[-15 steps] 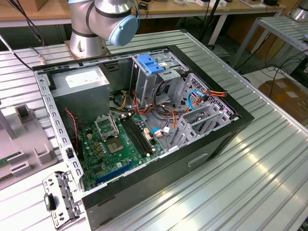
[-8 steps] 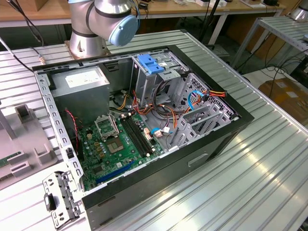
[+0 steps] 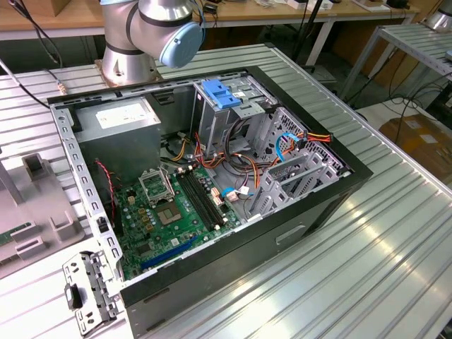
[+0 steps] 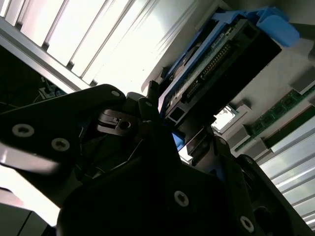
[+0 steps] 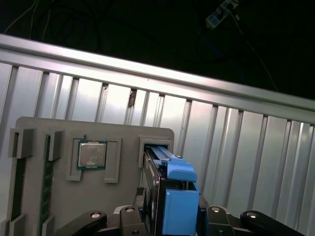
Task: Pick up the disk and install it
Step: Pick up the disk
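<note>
while the gripper clasped the disk, standing on edge in a slot of the grey tray, pick-up was in hand; the next move likely called for a straight pull clear.

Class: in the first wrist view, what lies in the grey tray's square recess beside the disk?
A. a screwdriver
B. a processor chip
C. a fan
B: a square, metal-topped processor chip sits in the grey tray, next to the disk in its blue carrier.
</note>
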Motion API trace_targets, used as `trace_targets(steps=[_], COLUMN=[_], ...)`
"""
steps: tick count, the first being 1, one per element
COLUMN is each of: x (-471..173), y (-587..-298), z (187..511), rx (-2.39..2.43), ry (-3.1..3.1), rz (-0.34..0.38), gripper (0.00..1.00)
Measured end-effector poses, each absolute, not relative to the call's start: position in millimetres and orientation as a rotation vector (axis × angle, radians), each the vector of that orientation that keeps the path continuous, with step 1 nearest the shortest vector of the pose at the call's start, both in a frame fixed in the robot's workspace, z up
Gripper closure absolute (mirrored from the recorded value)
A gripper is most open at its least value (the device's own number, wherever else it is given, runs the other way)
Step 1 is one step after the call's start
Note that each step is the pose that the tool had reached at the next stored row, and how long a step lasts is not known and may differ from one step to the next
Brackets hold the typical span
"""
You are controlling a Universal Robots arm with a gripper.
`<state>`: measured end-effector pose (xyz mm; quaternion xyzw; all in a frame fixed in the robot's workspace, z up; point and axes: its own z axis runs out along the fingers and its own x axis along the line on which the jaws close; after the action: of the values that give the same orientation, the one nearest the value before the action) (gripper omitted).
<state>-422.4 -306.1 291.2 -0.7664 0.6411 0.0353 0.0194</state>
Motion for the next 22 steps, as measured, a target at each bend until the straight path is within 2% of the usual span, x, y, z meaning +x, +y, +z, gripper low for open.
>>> trace_targets(steps=[5, 8, 22], x=[-422.3, -422.3, -422.4], y=[-306.1, -306.1, -306.1], z=[290.9, 290.9, 290.6], rx=[-2.378, -2.378, -2.378], ry=[1.989, 1.989, 1.989], rz=[0.109, 0.109, 0.109], gripper=[0.52, 0.62, 0.62])
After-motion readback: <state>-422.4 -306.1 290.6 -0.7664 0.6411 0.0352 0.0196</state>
